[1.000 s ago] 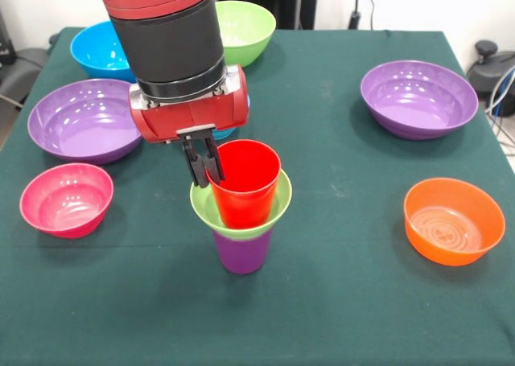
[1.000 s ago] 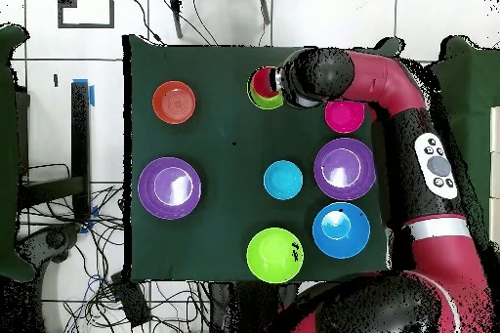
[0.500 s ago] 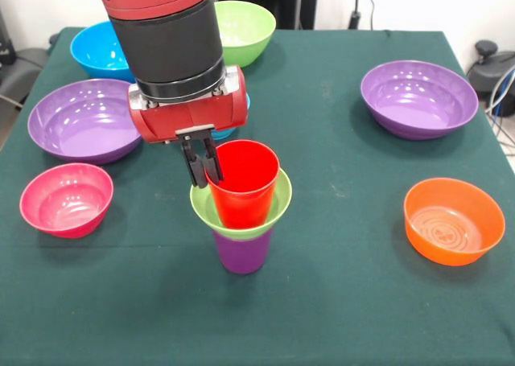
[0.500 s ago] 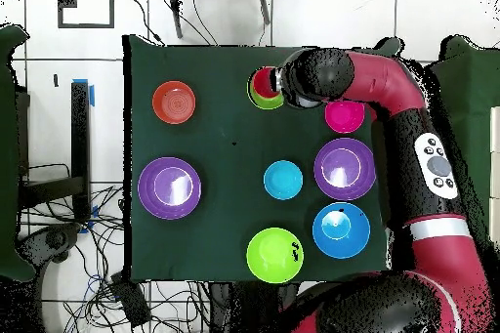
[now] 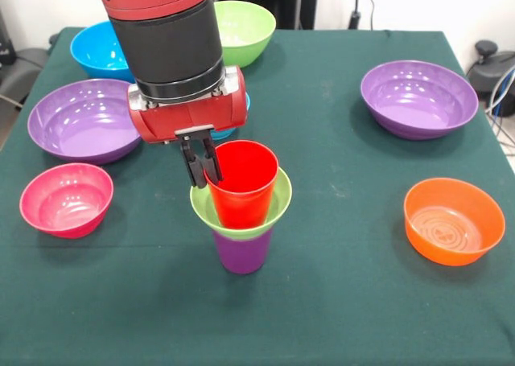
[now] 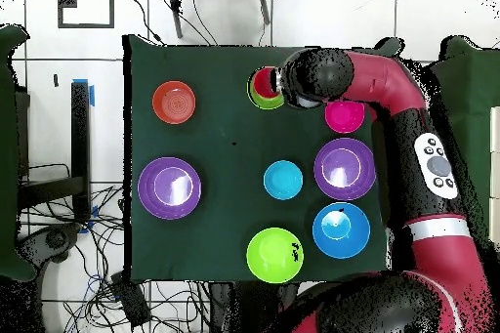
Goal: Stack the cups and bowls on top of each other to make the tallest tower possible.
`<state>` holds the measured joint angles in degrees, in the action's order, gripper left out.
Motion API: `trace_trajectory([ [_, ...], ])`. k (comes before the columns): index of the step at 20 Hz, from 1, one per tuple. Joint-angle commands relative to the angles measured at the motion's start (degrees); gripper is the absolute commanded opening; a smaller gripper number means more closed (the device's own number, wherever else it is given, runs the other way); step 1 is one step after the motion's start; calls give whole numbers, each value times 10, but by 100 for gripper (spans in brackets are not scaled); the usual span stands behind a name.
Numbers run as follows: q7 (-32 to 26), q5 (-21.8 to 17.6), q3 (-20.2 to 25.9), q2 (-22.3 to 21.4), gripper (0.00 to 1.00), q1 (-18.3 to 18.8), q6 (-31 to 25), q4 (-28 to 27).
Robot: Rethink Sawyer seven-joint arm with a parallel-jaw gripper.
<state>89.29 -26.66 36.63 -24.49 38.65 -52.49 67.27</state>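
The tower stands at the table's middle front: a purple cup [image 5: 241,253] at the bottom, a small lime green bowl [image 5: 279,203] seated in it, and a red cup [image 5: 248,191] upright in that bowl. My gripper [image 5: 201,166] reaches down at the red cup's left rim, its two dark fingers close together with the rim between them, shut on it. From overhead, the red cup [image 6: 262,82] and green bowl [image 6: 265,103] show beside the arm's wrist, which hides the gripper.
Loose bowls ring the tower: pink [image 5: 66,199] and wide purple [image 5: 84,121] at left, blue [image 5: 100,51] and large lime green [image 5: 241,30] at the back, wide purple [image 5: 418,99] and orange [image 5: 453,220] at right. A small blue bowl [image 6: 283,180] sits behind the wrist.
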Motion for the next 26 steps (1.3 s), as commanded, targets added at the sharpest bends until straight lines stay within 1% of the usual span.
trace_trajectory([
  [1,-143,-40,12,4,0,-3,2,21],
  [26,-121,-39,8,9,0,-4,16,45],
])
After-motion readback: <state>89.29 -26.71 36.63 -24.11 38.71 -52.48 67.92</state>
